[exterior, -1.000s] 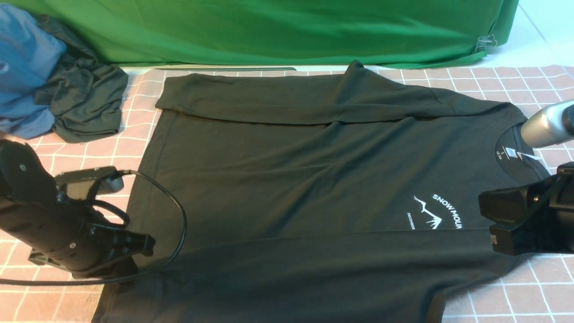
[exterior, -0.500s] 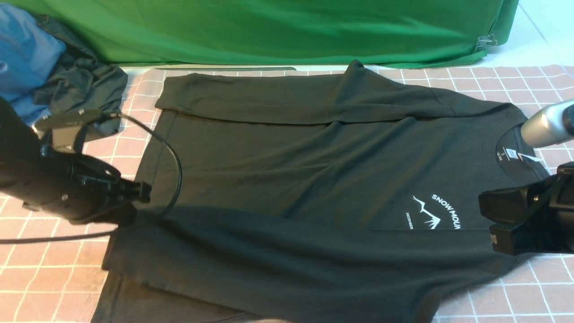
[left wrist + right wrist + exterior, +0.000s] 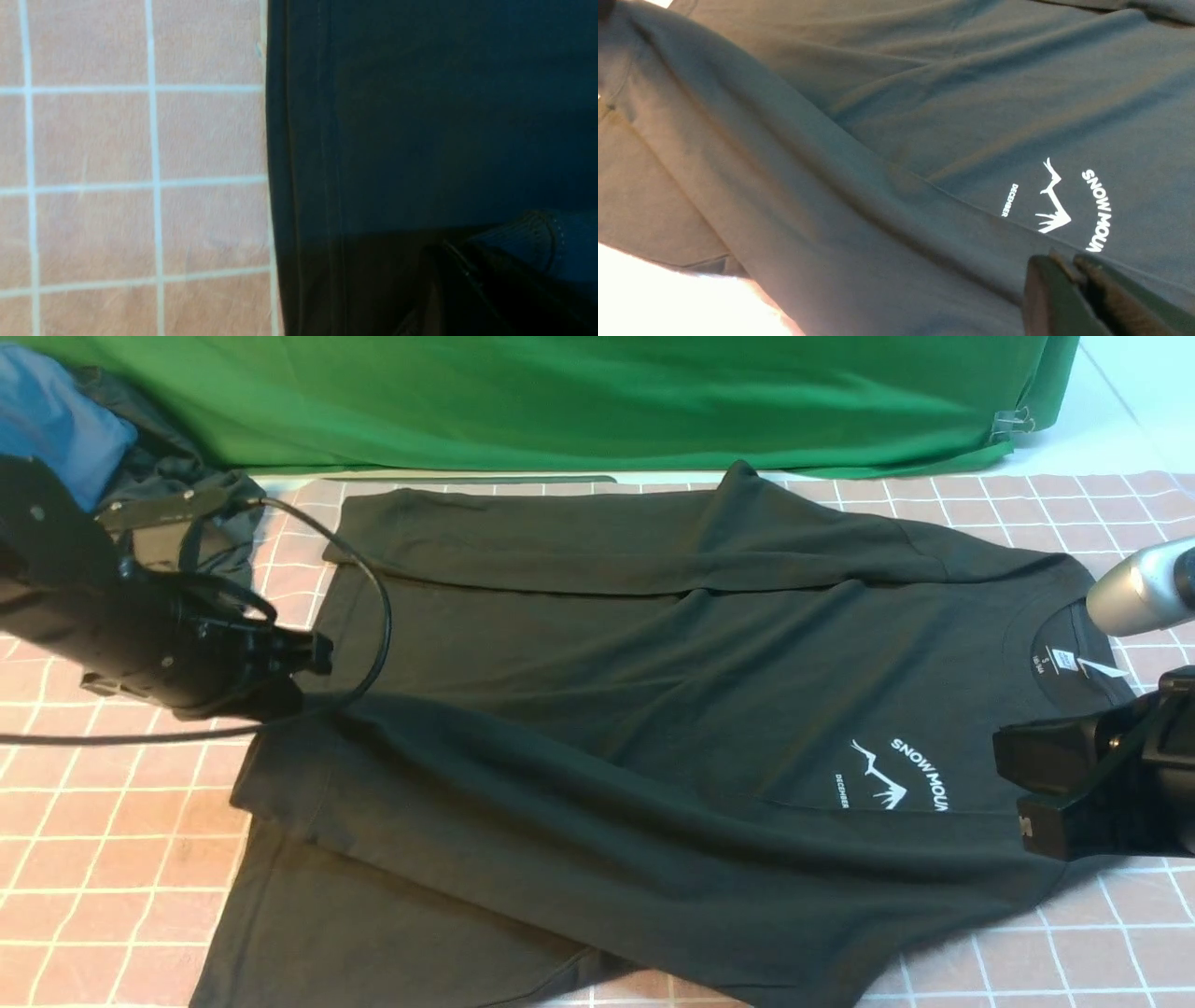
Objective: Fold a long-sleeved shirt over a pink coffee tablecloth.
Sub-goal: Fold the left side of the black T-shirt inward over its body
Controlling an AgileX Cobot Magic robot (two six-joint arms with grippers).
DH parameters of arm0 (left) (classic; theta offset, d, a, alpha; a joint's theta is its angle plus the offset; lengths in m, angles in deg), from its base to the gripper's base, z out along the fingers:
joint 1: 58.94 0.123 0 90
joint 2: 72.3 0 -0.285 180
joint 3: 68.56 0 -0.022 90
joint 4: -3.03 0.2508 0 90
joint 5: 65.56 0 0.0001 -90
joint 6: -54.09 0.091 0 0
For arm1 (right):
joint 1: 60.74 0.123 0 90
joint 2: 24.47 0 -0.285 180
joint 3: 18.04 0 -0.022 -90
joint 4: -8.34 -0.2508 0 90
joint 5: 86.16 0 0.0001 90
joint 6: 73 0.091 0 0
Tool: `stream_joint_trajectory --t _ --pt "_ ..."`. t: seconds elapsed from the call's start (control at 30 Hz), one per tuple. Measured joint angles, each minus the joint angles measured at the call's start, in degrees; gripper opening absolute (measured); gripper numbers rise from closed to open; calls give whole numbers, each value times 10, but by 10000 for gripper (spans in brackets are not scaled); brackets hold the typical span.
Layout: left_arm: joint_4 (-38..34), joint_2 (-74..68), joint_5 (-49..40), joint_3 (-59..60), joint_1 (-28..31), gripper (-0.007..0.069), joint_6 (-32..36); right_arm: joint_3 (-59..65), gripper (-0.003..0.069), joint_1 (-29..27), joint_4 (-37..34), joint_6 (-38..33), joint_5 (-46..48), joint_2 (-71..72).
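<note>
**Near flap raised, pinched at both ends**

The shirt [image 3: 597, 709] lies on the tablecloth [image 3: 112, 859], collar toward the robot's right and hem to its left. Its far sleeve is already folded in along the far edge. The near side stands up as one long flap. The left gripper [image 3: 313, 658] is closed tight on the flap's hem end, up off the cloth. The right gripper [image 3: 1013, 784] is pinched narrow on the shoulder end, high beside the logo [image 3: 896, 775].

To my eye, the step is laying this flap across the body. The left end should travel while the right stays still, with the fabric taut, then come down before letting go. The left end sits farther over than the right, so the edge slants.

The front view shows that slant but neither pinch. The left wrist view shows a ribbed cuff [image 3: 537, 228] at the finger, and the stitched hem [image 3: 289, 140] over pink squares. The right wrist view shows closed fingers at the fold line, which cuts the lettering.
</note>
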Motion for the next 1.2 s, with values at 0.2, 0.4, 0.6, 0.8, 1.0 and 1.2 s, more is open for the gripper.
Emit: stream_joint_trajectory --t 0.2,0.4,0.6,0.8,1.0,1.2 --pt "-11 -19 3 -29 0 47 6 1 91 0 0 1 -2 0" --pt "-11 -48 17 -65 0 47 17 1 91 0 0 1 -3 0" --pt "-11 -83 23 -94 0 47 23 1 91 0 0 1 -3 -1" --pt "-10 -121 62 -97 0 48 24 1 91 0 0 0 -3 -1" --pt "-5 -133 107 -97 -1 107 24 1 91 0 0 1 -3 -1" --pt "-2 -134 122 -117 -1 325 18 1 91 0 0 1 -3 -1"
